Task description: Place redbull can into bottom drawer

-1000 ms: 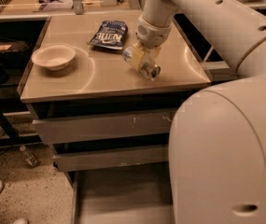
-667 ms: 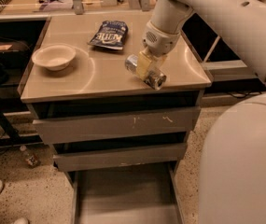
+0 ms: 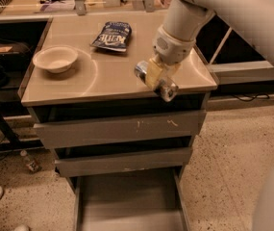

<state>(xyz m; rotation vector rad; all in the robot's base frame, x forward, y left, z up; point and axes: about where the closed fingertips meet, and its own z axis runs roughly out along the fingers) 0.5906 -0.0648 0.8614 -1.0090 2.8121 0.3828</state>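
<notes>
Change: over the last second your gripper (image 3: 156,77) has carried the redbull can (image 3: 142,70) from the right middle of the counter (image 3: 107,83) toward its front edge, near the front right corner.
Bowl (image 3: 55,59): you see it upright by the left edge, unmoved.
Chip bag (image 3: 111,36): lies flat near the back edge, about centre, well apart from the bowl.
Gripper: hangs over the front edge near the right corner, fingers clamped on the can.
Redbull can: held tilted on its side, clear of the countertop, shiny end pointing front right.
Upper drawers (image 3: 119,129): both fronts closed below the front edge.
Bottom drawer (image 3: 129,201): pulled out below the two upper drawers, its flat grey floor exposed.
</notes>
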